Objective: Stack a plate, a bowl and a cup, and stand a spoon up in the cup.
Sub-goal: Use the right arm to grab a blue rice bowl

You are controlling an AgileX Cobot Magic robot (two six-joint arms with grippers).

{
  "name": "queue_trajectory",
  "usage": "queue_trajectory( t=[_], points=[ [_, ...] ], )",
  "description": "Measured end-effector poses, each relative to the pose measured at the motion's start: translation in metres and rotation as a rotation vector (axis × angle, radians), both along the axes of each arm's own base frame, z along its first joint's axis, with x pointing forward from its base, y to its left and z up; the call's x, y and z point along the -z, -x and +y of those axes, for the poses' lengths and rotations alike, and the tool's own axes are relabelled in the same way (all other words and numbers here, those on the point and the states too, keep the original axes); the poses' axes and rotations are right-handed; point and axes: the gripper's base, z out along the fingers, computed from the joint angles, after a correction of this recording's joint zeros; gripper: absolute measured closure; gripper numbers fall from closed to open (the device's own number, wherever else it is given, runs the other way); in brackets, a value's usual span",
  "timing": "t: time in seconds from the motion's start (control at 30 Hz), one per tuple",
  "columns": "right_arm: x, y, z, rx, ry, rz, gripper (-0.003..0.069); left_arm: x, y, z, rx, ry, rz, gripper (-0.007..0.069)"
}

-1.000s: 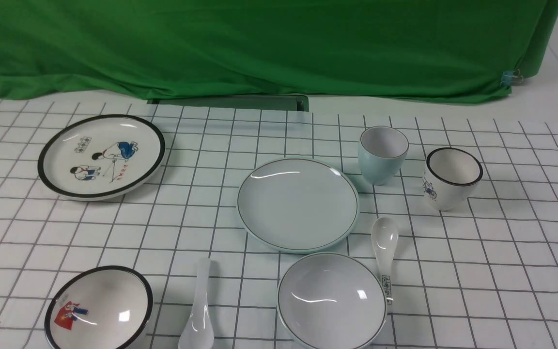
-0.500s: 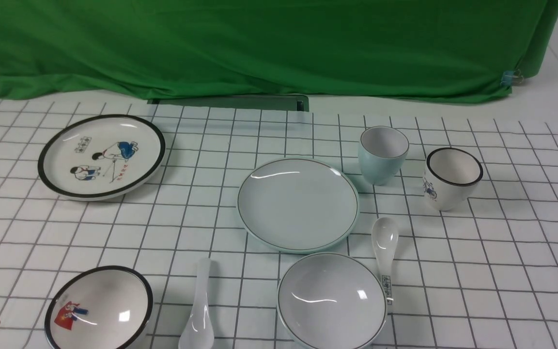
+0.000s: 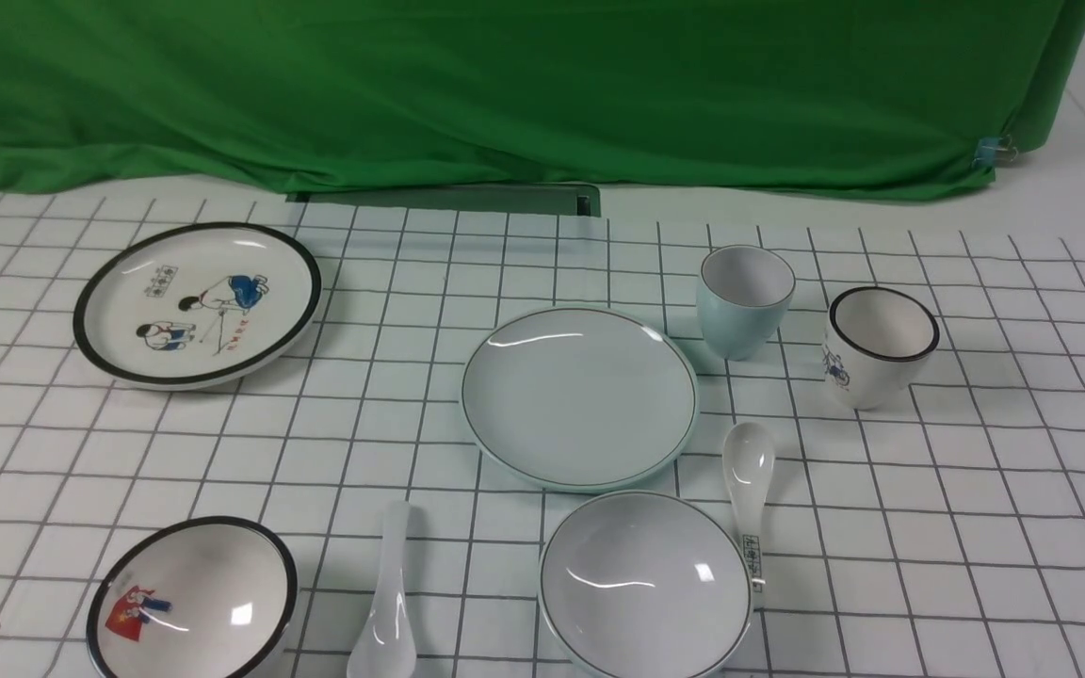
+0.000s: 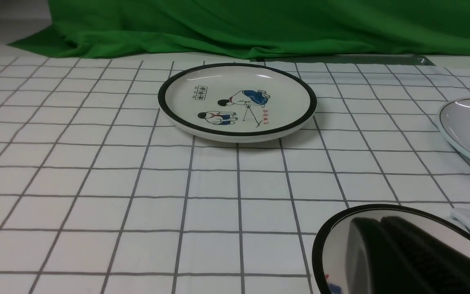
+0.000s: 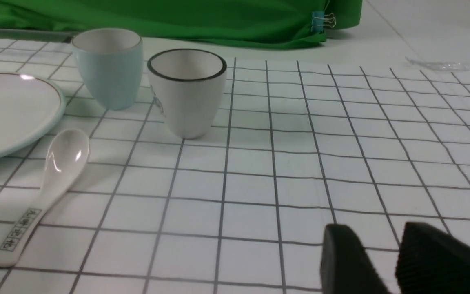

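Nothing is changing: across the last second every dish is sitting exactly where it was, and neither arm is reaching in, so the stacking is not yet starting.

The pale blue-green plate (image 3: 580, 395) is lying bare at the middle of the checked tablecloth (image 3: 976, 490). The matching bowl (image 3: 644, 579) is sitting just in front of it, and the matching cup (image 3: 745, 299) is standing upright just behind the plate's right edge. The plain spoon (image 3: 384, 612) is lying left of the bowl.

The left gripper (image 4: 382, 222) is hanging beside a picture bowl (image 3: 192, 598), fingers seemingly pressed together and empty. The right gripper (image 5: 377, 228) is waiting low over bare cloth, showing a slim gap and gripping nothing.

A lettered spoon (image 3: 750, 499) is lying right against the bowl's right side, likely crowding a grasp there. A black-rimmed cup (image 3: 880, 344) is standing near the cup. A cartoon plate (image 3: 196, 303) is sitting well apart.
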Motion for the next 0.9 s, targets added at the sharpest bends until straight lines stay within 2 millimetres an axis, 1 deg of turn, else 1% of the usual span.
queue_trajectory(
  t=[0.1,0.2,0.27,0.3,0.33,0.37,0.4,0.43,0.47,0.5,0.53,0.57,0.67,0.77,0.9],
  points=[
    [0.000,0.000,0.000,0.000,0.000,0.000,0.0417,0.000,0.000,0.001,-0.002,-0.029,-0.001,0.0653],
    [0.000,0.000,0.000,0.002,-0.009,0.000,0.0417,-0.002,0.000,0.000,-0.004,0.007,-0.024,0.0653],
    [0.000,0.000,0.001,0.022,-0.143,-0.001,0.0417,-0.009,-0.001,-0.001,-0.010,0.191,-0.097,0.0653],
    [0.000,0.000,0.002,0.037,-0.259,0.000,0.0417,-0.012,-0.001,-0.001,-0.016,0.340,-0.133,0.0653],
    [0.000,0.000,0.003,0.057,-0.411,0.002,0.0417,-0.016,-0.001,-0.001,-0.026,0.555,-0.173,0.0653],
    [0.000,0.000,0.004,0.075,-0.532,0.005,0.0417,-0.018,-0.001,0.000,-0.032,0.667,-0.190,0.0653],
    [0.000,0.000,0.004,0.085,-0.584,0.004,0.0417,-0.019,-0.001,0.000,-0.036,0.741,-0.201,0.0653],
    [0.000,0.000,0.005,0.111,-0.748,0.003,0.0417,-0.022,-0.001,0.001,-0.047,0.964,-0.231,0.0653],
    [-0.001,0.000,0.006,0.130,-0.859,0.000,0.0417,-0.023,-0.001,0.003,-0.054,1.074,-0.248,0.0653],
    [-0.002,0.000,0.006,0.147,-0.960,-0.007,0.0417,-0.024,0.000,0.003,-0.058,1.139,-0.260,0.0653],
    [-0.002,0.000,0.006,0.149,-0.973,-0.008,0.0417,-0.024,0.000,0.004,-0.059,1.152,-0.264,0.0653],
    [-0.003,0.000,0.006,0.162,-1.051,-0.011,0.0417,-0.025,0.000,0.004,-0.059,1.154,-0.273,0.0653],
    [-0.003,0.000,0.006,0.167,-1.075,-0.011,0.0417,-0.025,0.000,0.004,-0.058,1.142,-0.278,0.0653],
    [-0.003,0.000,0.006,0.159,-1.035,-0.012,0.0417,-0.025,0.000,0.004,-0.057,1.148,-0.279,0.0653],
    [-0.004,-0.001,0.006,0.137,-0.953,-0.024,0.0419,-0.028,0.000,0.004,-0.051,1.103,-0.290,0.0653]
  ],
)
